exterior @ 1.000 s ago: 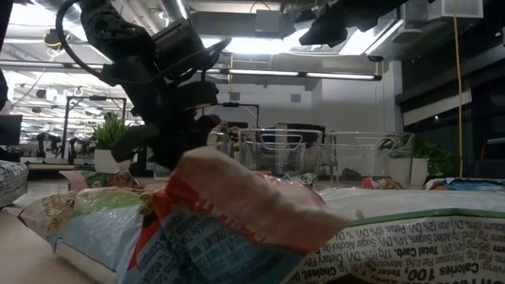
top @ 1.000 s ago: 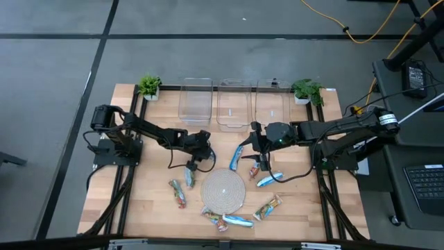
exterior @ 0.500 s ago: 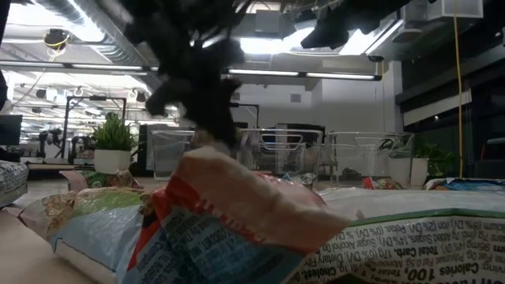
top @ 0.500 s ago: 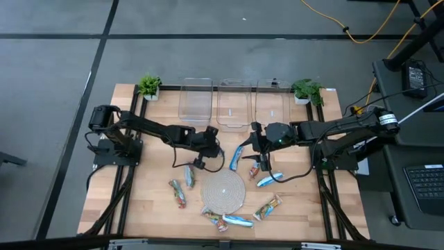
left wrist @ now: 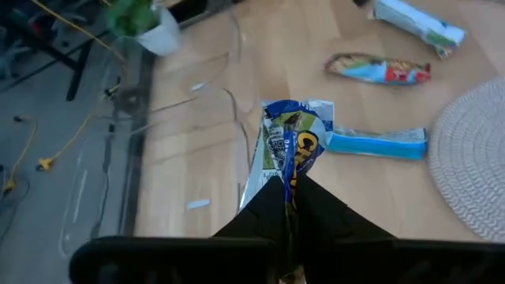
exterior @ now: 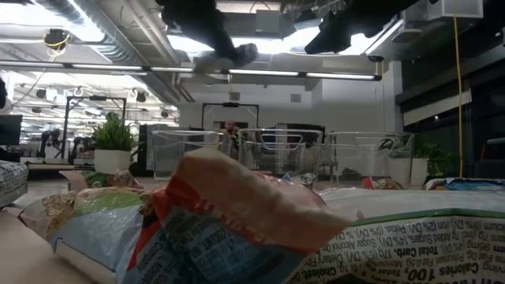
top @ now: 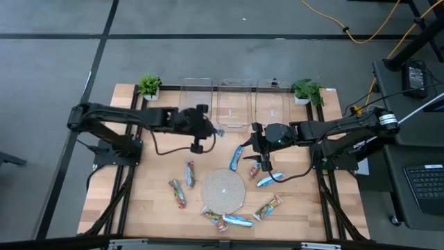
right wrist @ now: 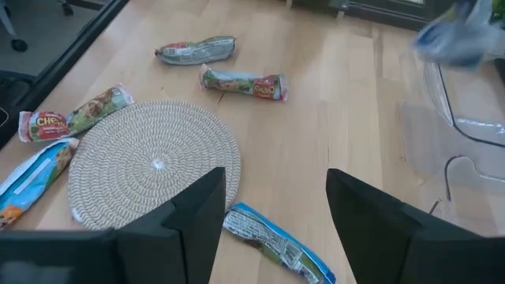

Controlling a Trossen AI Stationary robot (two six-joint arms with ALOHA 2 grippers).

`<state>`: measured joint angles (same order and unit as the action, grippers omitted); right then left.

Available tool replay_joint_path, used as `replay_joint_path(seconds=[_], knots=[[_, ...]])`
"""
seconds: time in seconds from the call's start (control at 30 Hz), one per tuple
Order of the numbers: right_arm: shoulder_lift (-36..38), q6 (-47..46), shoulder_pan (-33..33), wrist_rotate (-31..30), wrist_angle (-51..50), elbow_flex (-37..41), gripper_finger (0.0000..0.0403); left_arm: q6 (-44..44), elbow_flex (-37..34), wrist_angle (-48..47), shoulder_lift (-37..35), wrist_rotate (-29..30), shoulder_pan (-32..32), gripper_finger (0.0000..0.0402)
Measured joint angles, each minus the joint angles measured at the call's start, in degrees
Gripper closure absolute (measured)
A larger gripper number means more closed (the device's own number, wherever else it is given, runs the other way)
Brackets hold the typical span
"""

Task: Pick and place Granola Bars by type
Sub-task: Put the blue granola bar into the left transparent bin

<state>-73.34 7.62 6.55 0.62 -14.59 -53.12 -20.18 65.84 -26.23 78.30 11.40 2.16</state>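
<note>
- High view: the left gripper (top: pixel 202 129) hangs over the wood just in front of the row of clear bins (top: pixel 196 104), its fingers pinched on a blue granola bar (top: pixel 216 130) that sticks out toward the middle of the table. The step in hand looks like carrying this bar to its bin. To do it well, the arm should get the whole bar over the chosen bin's opening before letting go, since the bar hangs off to one side. The right gripper (top: pixel 262 158) waits over a bright blue bar (top: pixel 236 157) beside the round woven mat (top: pixel 223 191), with other bars lying around the mat's rim.
- Low view: a bar wrapper (exterior: pixel 197 229) fills the foreground. The left gripper (exterior: pixel 207 31) shows high above the table with the bar's end (exterior: pixel 237 54) poking out (the lift seems ample to pass over the bin walls).
- Left wrist view: the fingers (left wrist: pixel 272 209) are pressed together on the bar's (left wrist: pixel 290 146) crimped end only. That hold looks thin, so a smooth, unhurried carry would help keep it from slipping. The nearest bin's rim (left wrist: pixel 237 138) lies just under the bar.
- Right wrist view: the right fingers (right wrist: pixel 193 217) stand spread with nothing between them, above the mat (right wrist: pixel 154 162) and a blue bar (right wrist: pixel 272 241).
</note>
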Motion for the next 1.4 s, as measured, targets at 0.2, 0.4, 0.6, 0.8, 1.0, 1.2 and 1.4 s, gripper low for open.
replay_joint_path(seconds=[0.2, 0.4, 0.6, 0.8, 1.0, 1.2, 1.4], knots=[[0.00, -0.02, 0.00, 0.00, 0.00, 0.00, 0.0181, -0.05, 0.00, 0.22, -2.31, 6.71, 0.96, 0.0392], [0.00, -0.04, 0.02, -0.02, 0.15, 0.00, 0.0181, -0.09, -0.04, 0.39, -2.84, 20.32, 4.79, 0.0390], [0.00, -0.04, 0.02, -0.02, 0.20, 0.00, 0.0181, 0.07, -0.04, 1.26, -2.84, 21.21, 12.89, 0.0391], [0.00, -0.04, 0.00, -0.02, 0.18, 0.00, 0.0181, 0.08, -0.04, 3.89, -2.82, 14.92, 20.18, 0.0390], [0.00, -0.04, 0.02, -0.02, 0.17, 0.00, 0.0181, 1.74, -0.04, 8.45, -2.39, 5.66, 27.58, 0.0390], [-0.01, -0.04, 0.00, -0.02, 0.15, 0.00, 0.0181, 3.97, -0.07, 7.84, -1.85, -1.91, 31.14, 0.0389], [-0.02, -0.04, 0.01, -0.02, 0.13, 0.00, 0.0181, 4.78, -0.17, 8.19, -1.81, -2.20, 32.55, 0.0389]])
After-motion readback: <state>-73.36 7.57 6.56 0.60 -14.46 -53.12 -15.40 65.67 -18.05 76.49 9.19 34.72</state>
